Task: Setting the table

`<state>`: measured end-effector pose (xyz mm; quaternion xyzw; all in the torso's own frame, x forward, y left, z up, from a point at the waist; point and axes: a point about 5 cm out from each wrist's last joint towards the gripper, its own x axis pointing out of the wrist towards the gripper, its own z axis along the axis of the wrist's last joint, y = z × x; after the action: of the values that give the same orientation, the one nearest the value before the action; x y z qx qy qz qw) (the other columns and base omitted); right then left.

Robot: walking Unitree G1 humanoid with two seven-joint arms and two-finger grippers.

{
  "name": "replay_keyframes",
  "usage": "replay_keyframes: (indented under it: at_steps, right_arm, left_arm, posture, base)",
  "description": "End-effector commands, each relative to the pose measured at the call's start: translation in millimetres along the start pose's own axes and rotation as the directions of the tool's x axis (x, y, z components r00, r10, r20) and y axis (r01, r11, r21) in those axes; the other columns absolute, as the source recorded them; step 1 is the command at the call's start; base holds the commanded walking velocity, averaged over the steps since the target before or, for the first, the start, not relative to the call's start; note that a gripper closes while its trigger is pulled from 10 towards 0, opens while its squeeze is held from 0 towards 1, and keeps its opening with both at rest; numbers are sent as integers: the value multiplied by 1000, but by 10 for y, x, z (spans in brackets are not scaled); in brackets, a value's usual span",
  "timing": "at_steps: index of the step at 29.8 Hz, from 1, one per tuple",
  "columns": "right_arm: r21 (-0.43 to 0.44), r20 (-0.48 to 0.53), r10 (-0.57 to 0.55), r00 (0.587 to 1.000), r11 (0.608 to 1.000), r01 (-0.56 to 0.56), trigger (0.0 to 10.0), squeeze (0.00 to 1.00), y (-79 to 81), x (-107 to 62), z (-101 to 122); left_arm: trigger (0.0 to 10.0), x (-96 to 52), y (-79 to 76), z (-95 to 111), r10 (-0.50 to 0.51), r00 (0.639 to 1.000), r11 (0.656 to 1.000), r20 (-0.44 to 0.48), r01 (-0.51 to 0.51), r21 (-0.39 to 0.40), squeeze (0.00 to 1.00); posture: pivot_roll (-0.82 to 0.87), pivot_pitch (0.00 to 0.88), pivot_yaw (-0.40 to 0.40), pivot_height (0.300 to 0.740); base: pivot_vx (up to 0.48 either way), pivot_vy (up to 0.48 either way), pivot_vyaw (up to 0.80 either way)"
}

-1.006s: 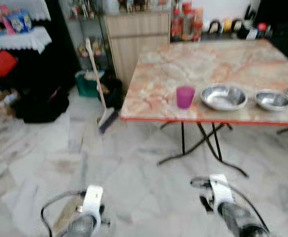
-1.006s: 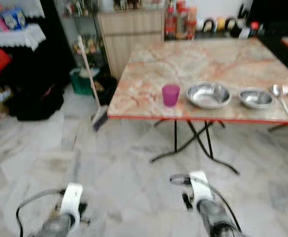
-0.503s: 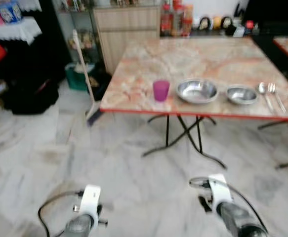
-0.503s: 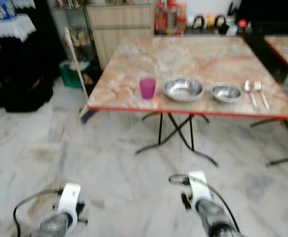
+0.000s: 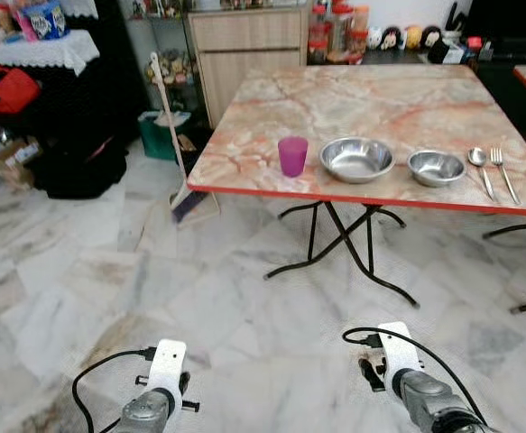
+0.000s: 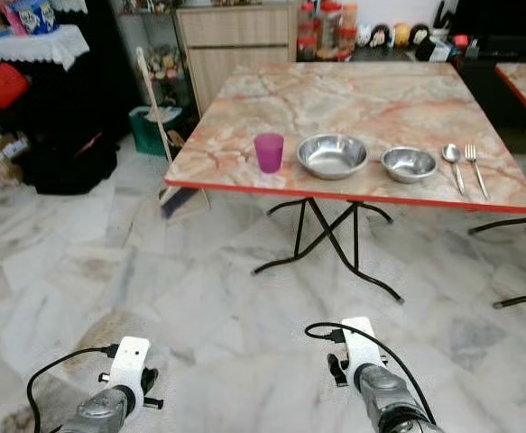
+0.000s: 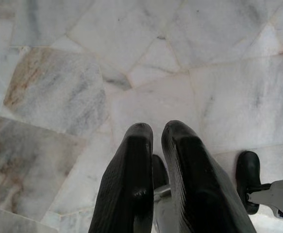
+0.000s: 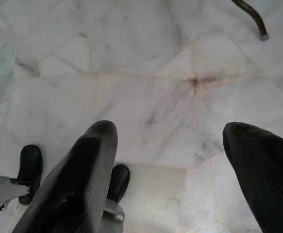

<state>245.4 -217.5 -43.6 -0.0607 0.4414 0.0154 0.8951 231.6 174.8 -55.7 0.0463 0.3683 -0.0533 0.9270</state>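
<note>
Jaws of the left gripper (image 7: 153, 145) are sitting closed, the two black fingers pressed nearly together and holding nothing, while the jaws of the right gripper (image 8: 168, 145) are standing wide apart, also holding nothing; both are pointing down at the pale marble floor (image 5: 109, 289). Both arms are hanging low at the near edge of the head views, well short of the table (image 5: 371, 99). The table, with a pink marbled top, red edge and crossed black folding legs, is standing ahead and slightly to the robot's right. Along its near edge, from the robot's left to right, a purple cup (image 5: 292, 156) is standing upright, a large steel bowl (image 5: 357, 159) is sitting just beside it, a smaller steel bowl (image 5: 436, 167) is following, and a spoon (image 5: 480, 166) and fork (image 5: 502, 170) are lying side by side, handles toward the near edge. A broom (image 5: 179, 144) is leaning near the table's left corner. Behind the table a wooden cabinet (image 5: 249, 41) is standing against the wall, with bottles (image 5: 335, 27) ranged beside it.
</note>
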Motion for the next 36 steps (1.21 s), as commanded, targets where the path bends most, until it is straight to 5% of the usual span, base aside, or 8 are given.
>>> replay_keyframes:
  at_steps: [1,23,36]
  right_arm:
    - [5,18,0,1000,1000,0,10000,0,-2,1,48]
    - [3,19,-4,1000,1000,4,10000,0,-4,2,55]
    - [2,28,-14,1000,1000,14,10000,0,-9,1,57]
  left_arm:
    - [10000,-6,45,-9,10,1000,1000,-8,-10,19,0]
    - [10000,-8,47,-11,24,1000,999,1,-24,-33,0]
    - [10000,-6,51,-12,23,1000,1000,-11,-23,15,0]
  posture:
    - [-57,22,40,740]
    - [-57,24,39,740]
    - [-54,22,40,740]
  base:
    - [0,0,0]
    - [0,-112,0]
    - [0,-214,0]
